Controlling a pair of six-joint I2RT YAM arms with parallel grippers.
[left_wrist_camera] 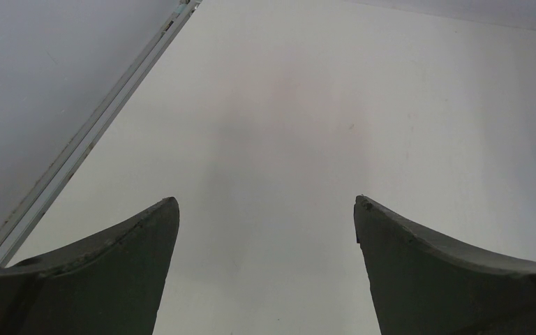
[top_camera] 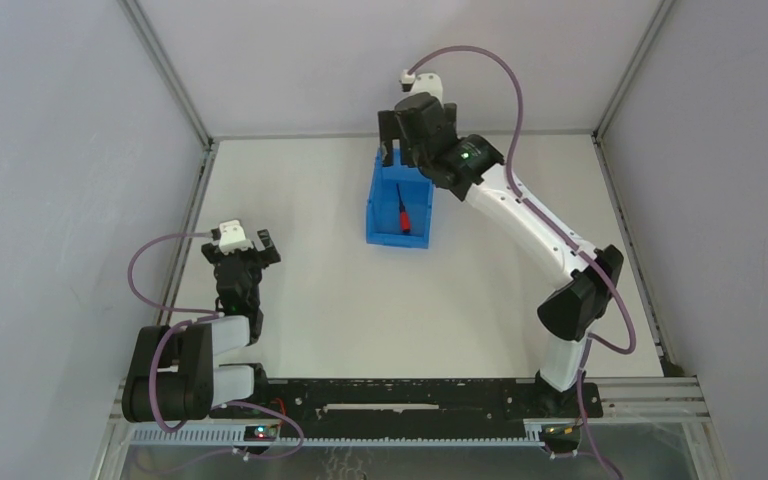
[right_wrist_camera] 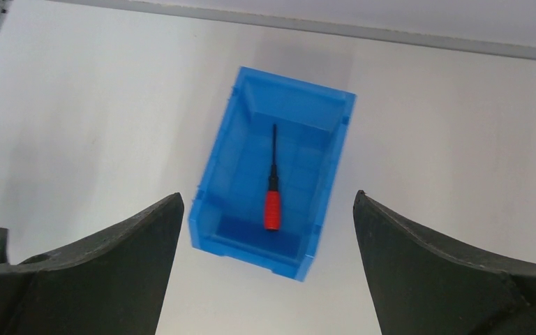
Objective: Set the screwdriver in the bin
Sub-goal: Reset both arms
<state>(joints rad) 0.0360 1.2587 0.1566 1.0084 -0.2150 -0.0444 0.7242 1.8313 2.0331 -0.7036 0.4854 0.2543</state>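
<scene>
The blue bin [right_wrist_camera: 218, 174] stood directly beneath the right gripper [right_wrist_camera: 266, 196], whose jaws were spread wide, holding nothing. The left gripper [left_wrist_camera: 266, 200], likewise spread, hung well apart. The screwdriver [right_wrist_camera: 272, 202] lay inside the bin, lengthwise, red handle toward its low front edge.

— What is everything carried on?
— A white, matt table [top_camera: 310, 290] is seen. It is bounded on the left, far and right sides by thin metal rails [top_camera: 197, 200], behind which grey walls [top_camera: 60, 150] rise.
— What is found lying directly on it?
— One bright blue plastic bin [top_camera: 397, 238] is set flat on the surface, in the far half and slightly right of the middle. Its long sides are aligned from near to far. It is near the far rail and well apart from the side rails.
— And along the near edge?
— A black mounting bar [top_camera: 410, 395] is fixed across it from left to right.
</scene>
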